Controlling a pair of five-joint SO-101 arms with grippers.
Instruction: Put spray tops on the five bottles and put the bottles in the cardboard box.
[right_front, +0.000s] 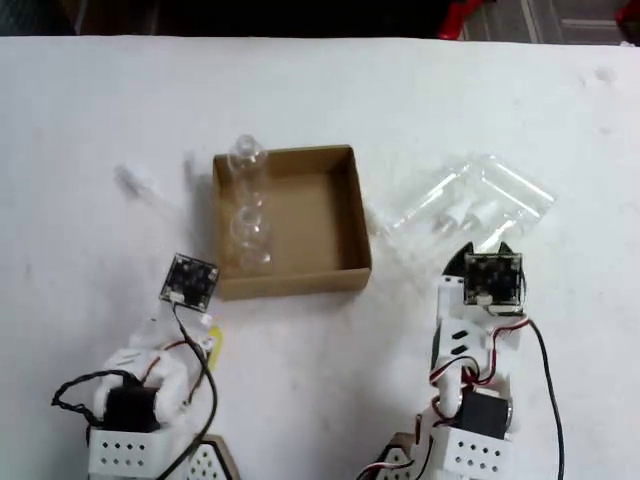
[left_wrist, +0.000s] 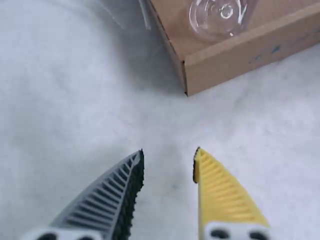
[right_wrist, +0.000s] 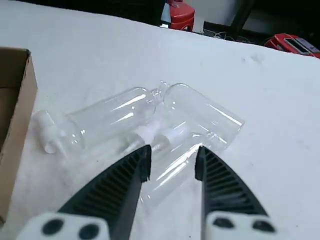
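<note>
Far left, at 10 o'clock of the box: small clear pieces lying on the bench, too faint to identify. At 7 o'clock of the box: left fingers, one grey and one yellow, spread apart and holding nothing, over bare bench near the box corner. Bench centre: cardboard box, open-topped. Boxed bottles stand along its 9 o'clock wall; their count and whether they have tops cannot be told. At 3 o'clock of the box: loose bottles, apparently three, lying on their sides and touching, with white spray tops among them. Whether these tops are fitted or merely lying there is unclear. At 6 o'clock of that cluster: right fingers, black, parted and empty, either side of the nearest bottle. Step in hand, as judged: taking the next bottle from the cluster, with boxing partly done. The next move calls for lowering the right fingers around that bottle's body and closing gently, since a round clear bottle may roll or slip. The bottle's top should be checked before it goes to the box.
</note>
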